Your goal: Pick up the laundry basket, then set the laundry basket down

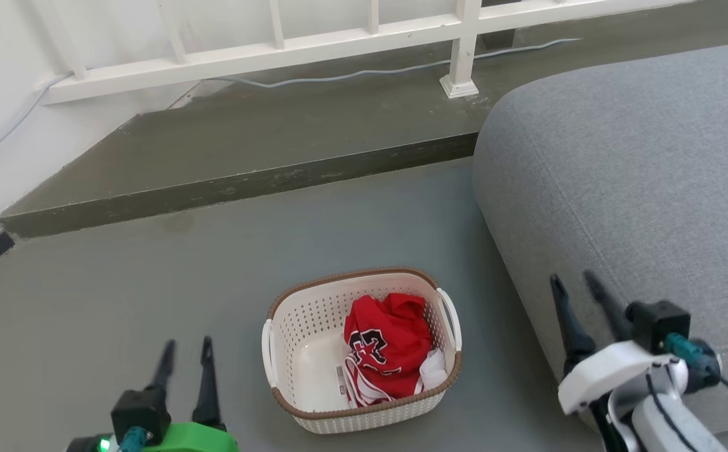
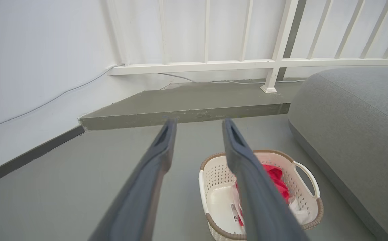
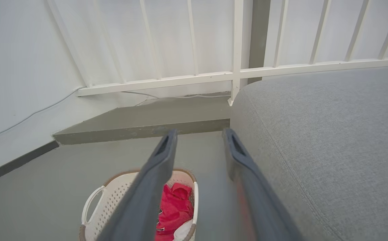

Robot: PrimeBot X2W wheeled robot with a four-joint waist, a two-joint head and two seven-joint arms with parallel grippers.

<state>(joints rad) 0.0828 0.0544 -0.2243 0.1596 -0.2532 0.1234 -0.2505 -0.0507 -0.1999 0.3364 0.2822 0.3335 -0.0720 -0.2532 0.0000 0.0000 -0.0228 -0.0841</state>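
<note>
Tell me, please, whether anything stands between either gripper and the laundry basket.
Nothing visible does. The laundry basket sits on the floor between the open left gripper and right gripper, with only bare floor on either side of it. The grey sofa lies close on its right, near the right gripper, but not across the path.

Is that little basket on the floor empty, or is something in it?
Partly filled: the laundry basket holds a crumpled red garment on one side, while the rest of its white bottom shows bare.
</note>
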